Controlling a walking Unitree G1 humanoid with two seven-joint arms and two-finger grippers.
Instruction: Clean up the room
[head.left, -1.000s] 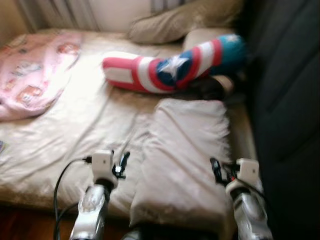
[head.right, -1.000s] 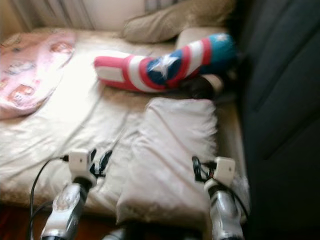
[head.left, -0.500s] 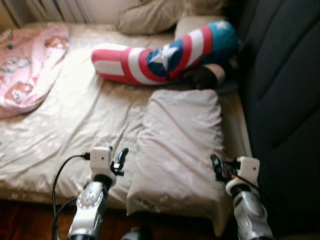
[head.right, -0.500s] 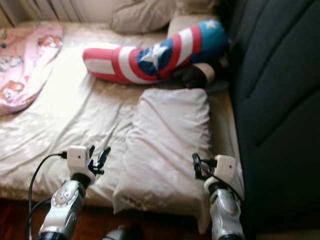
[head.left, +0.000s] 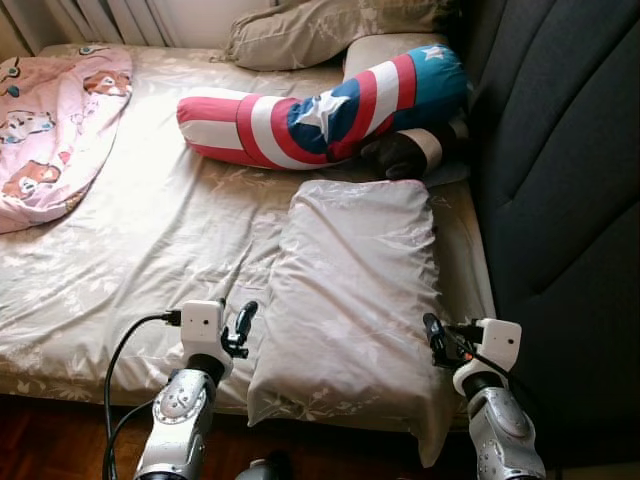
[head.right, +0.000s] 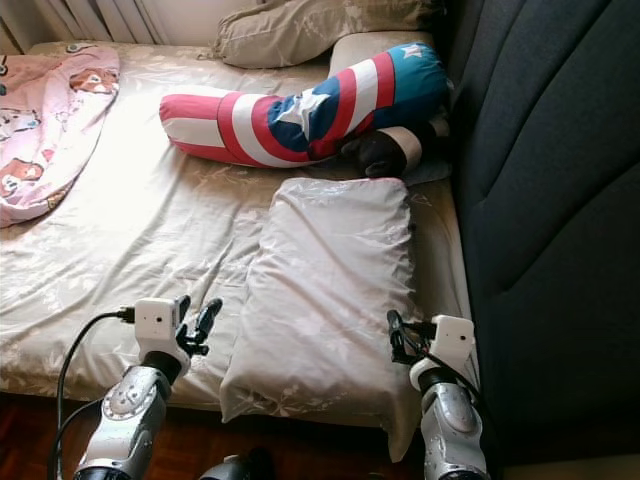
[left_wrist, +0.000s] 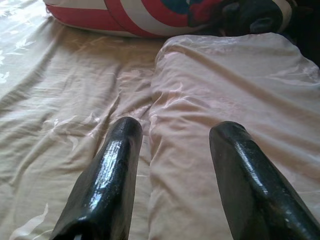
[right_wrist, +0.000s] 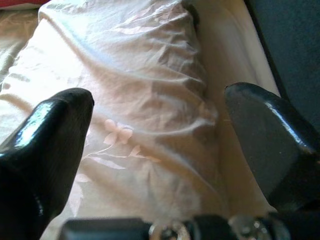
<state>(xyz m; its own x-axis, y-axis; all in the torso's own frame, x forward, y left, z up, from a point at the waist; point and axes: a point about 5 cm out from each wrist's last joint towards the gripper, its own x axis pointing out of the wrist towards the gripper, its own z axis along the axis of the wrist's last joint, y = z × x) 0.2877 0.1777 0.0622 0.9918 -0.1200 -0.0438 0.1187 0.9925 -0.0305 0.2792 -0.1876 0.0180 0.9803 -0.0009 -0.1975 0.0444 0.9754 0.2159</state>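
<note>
The pillow (head.left: 355, 300) lies flat on the bed (head.left: 160, 230), its near end hanging a little over the mattress edge, and it sits directly between the two grippers. The left gripper (left_wrist: 172, 150) hovers at the pillow's left edge with its fingers spread wide and nothing in them; one finger (left_wrist: 107, 170) is over the bare sheet, the other over the pillow's side. The right gripper (right_wrist: 160, 130) is likewise spread wide and empty, poised above the pillow's near right corner, with the dark headboard (head.left: 560, 150) just beyond its outer finger. The likeliest trouble is a poor bite — the cover looks slick and loose, so a pinch from either side could catch only a fold of fabric, and the filling would sag or slip out as the arms lift. On the left, closing too low could also gather the sheet along with the pillow and drag the bedding. On the right, there is little room, so a wide swing could knock the wrist against the headboard. Farther ahead of both grippers lies a striped bolster (head.left: 320, 115) — pushing the pillow forward might shove it into that.
</note>
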